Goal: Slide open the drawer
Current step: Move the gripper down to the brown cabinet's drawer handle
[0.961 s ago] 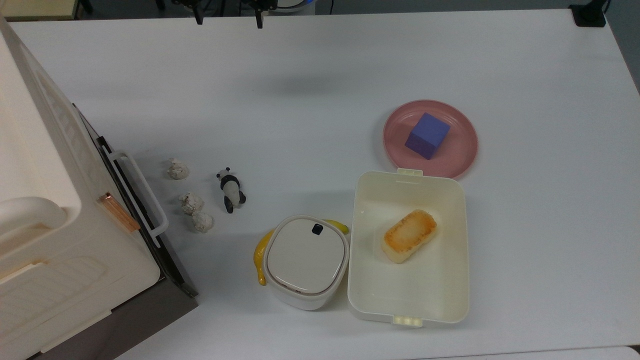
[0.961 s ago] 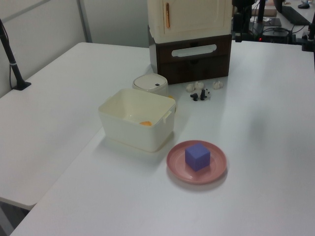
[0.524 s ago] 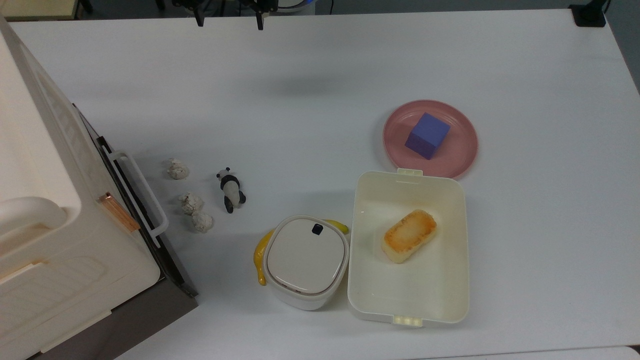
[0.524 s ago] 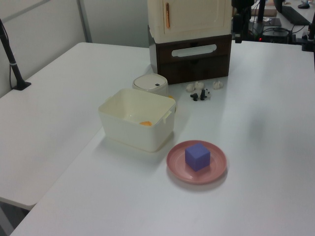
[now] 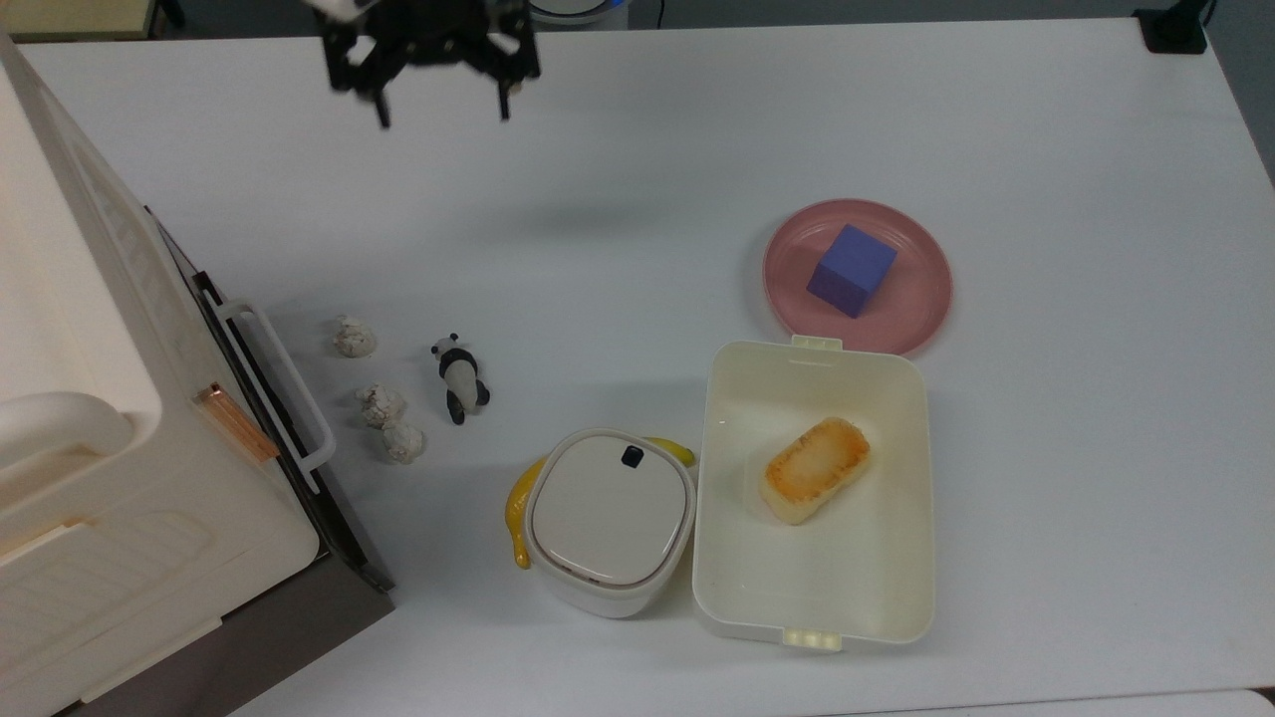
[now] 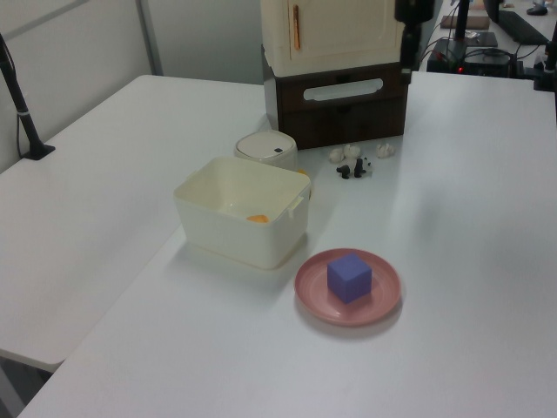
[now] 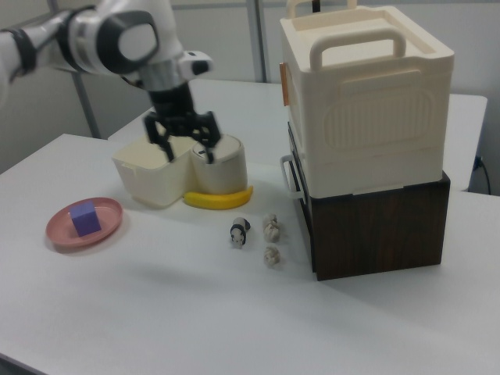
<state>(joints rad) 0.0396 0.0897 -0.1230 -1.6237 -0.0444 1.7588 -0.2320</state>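
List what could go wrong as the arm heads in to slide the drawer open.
1. The panda figure and three white lumps lie before the drawer; pulling may sweep them.
2. The gripper, fingers open, may miss the thin white handle.
3. The cream cabinet rests on top and may shift.

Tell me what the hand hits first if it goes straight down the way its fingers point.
Probably bare table. The open hand points down over empty white surface in the top view, well away from the drawer; depth is uncertain.
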